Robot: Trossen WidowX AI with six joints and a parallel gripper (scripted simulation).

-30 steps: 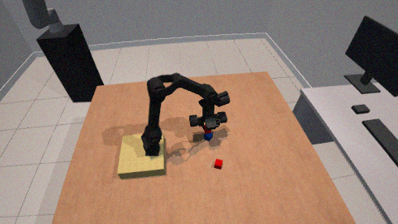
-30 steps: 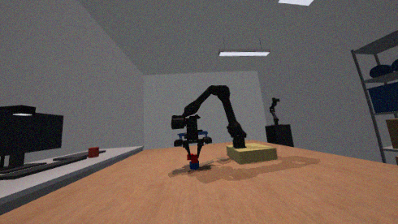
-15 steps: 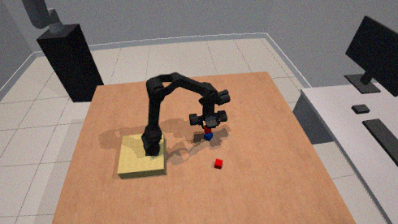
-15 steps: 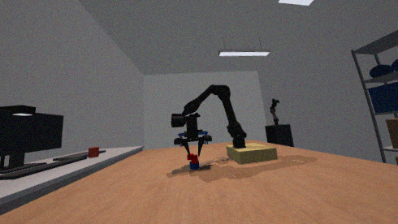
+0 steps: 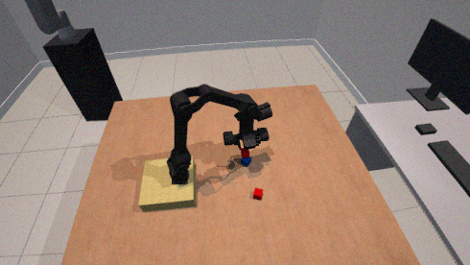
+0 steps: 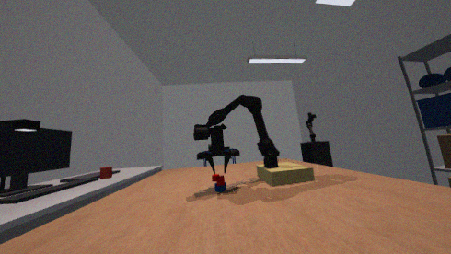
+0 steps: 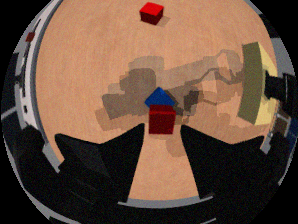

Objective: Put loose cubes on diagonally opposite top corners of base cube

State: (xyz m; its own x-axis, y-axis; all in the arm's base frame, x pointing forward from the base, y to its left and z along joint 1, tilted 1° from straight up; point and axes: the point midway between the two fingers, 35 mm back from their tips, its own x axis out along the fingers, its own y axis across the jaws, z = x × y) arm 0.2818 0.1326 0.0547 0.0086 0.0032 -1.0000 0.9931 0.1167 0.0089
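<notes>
Red cube (image 5: 246, 153) (image 6: 221, 180) (image 7: 162, 121) apparently capping blue base cube (image 5: 246, 162) (image 6: 220, 189) (image 7: 160, 98), beneath spread gripper (image 5: 246, 147) (image 6: 220, 173) (image 7: 162, 127); second cube (image 5: 258, 193) (image 6: 214, 178) (image 7: 151, 12) ahead, unplaced

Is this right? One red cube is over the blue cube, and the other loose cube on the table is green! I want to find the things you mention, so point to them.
Not quite: the other loose cube (image 5: 258, 194) (image 6: 215, 178) (image 7: 151, 12) on the table (image 5: 216, 235) (image 6: 276, 221) (image 7: 75, 65) is red, not green. The top view shows it. One red cube (image 5: 245, 153) (image 6: 221, 182) (image 7: 162, 121) is indeed over the blue cube (image 5: 246, 162) (image 6: 220, 189) (image 7: 159, 96).
</notes>
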